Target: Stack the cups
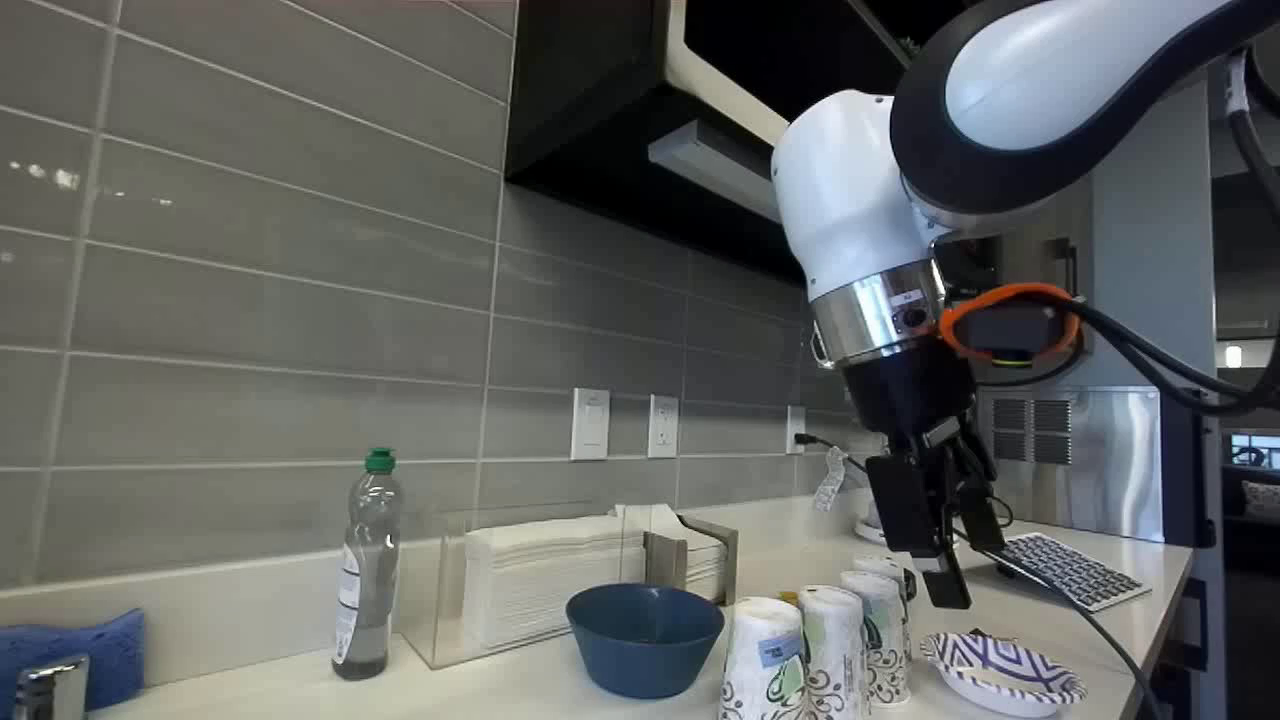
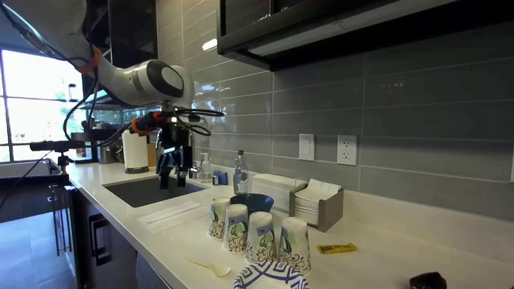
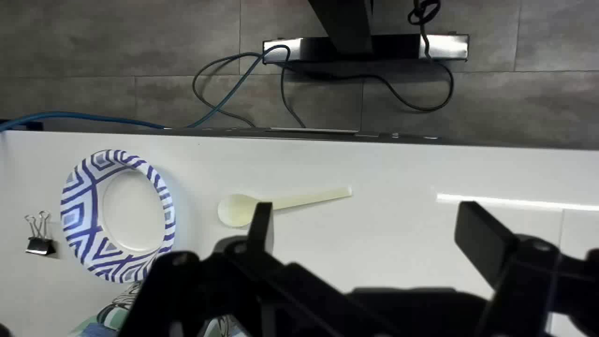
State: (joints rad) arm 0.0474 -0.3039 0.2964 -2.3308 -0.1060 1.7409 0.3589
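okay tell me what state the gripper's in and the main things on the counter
Gripper: open, nothing in it.
Cups: four, upside down, in a row, not stacked.
Blue bowl: right way up; bottom hidden.
Patterned bowl: right way up, white inside showing.
Bottle: upright, green cap on.
Napkin holder: filled.
Spoon: lying flat.
Yellow packet: lying flat; can't tell if sealed.

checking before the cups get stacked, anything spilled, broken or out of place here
Nothing spilled or broken shows, and the four cups stand upside down in a row. Mildly odd: a binder clip beside the patterned dish and a keyboard, office things on a kitchen counter.
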